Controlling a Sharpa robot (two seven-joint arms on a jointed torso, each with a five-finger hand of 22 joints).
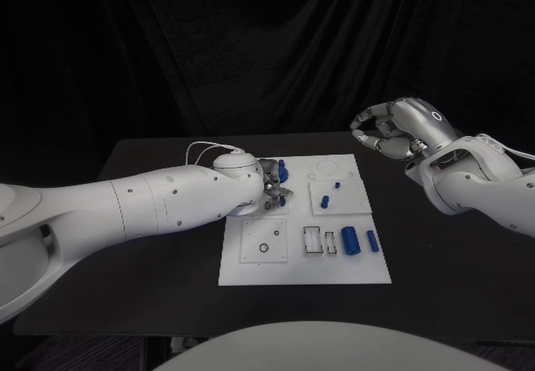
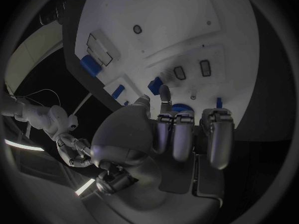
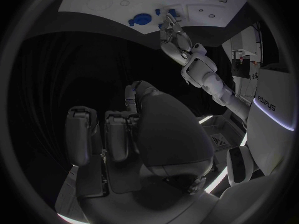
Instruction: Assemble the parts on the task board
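- Two white arms are what I have on the head camera, one from each side, over a black table (image 1: pixel 145 158) with the white task board (image 1: pixel 292 270) in its middle.
- From the left, my left arm (image 1: pixel 145 205) lies across the table and its left hand (image 1: pixel 271 189) sits over the board's far-left corner, fingers pointing down at the board.
- On the left wrist camera the fingertips (image 2: pixel 164 92) of that hand are at the board beside a small blue part (image 2: pixel 154 86) and a blue toothed part (image 2: pixel 181 107); I cannot tell whether they pinch anything.
- Next to that hand on the head camera I count two blue bits: one just above it (image 1: pixel 282 164) and one just below it (image 1: pixel 282 202).
- Moving right, the near-left panel of the board carries two small black rings (image 1: pixel 262 248).
- Right of the rings stand two white rectangular blocks (image 1: pixel 313 240) side by side.
- Right of those lie two blue cylinders, a thick one (image 1: pixel 350 239) and a thinner one (image 1: pixel 373 242), near each other and lying parallel.
- On the far-right panel I count two smaller blue pegs, one (image 1: pixel 325 202) nearer me and one (image 1: pixel 337 185) farther off.
- At the far right, my right hand (image 1: pixel 393 128) is raised off the table, well apart from the board, fingers curled in with nothing in them.
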